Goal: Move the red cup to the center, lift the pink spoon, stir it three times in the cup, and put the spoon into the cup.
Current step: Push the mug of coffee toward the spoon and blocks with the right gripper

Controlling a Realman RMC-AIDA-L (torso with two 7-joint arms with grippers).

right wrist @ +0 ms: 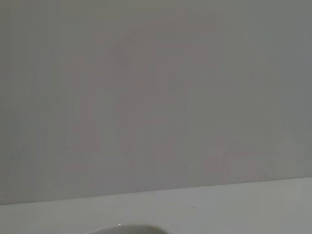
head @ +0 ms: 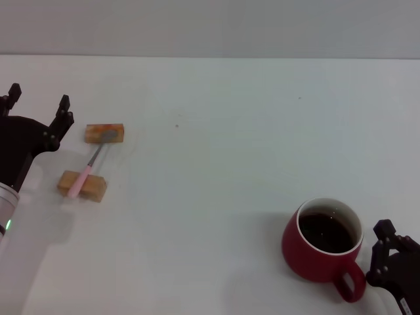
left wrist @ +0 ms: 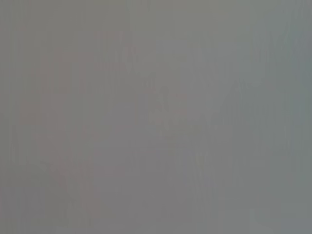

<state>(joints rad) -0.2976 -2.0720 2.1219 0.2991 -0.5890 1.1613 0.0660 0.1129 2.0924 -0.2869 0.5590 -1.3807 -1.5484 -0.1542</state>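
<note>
Right gripper (head: 394,252) is nearest, bottom right corner of the head view, just beside the loop handle of the red cup (head: 323,248). Fingers look shut with no gap between them and nothing in them, but they're partly cut off at the frame edge, so that's a lean, not a certainty. Can't tell if a fingertip touches the handle.

The cup sits upright on the white table (head: 223,131), near right, well off centre, dark inside, handle pointing at the gripper.

Left gripper (head: 36,108) is at the far left edge, fingers clearly apart, empty, near the far block. The pink spoon (head: 90,163) lies bridged across two tan wooden blocks (head: 104,133), bowl end on the far block, pink handle on the near one. Untouched.

Judgement: step one, cup to centre, is not done yet. Next move calls for the right gripper, already shut, to push the cup leftward and away to mid-table without tipping it. Spoon pickup looks like left arm's job after that.

Views: only the head view shows cup, spoon, blocks and both grippers. Left wrist view is blank grey, nothing usable. Right wrist view shows wall, a strip of table, and a pale curved edge that may be the cup rim; no fingers.
</note>
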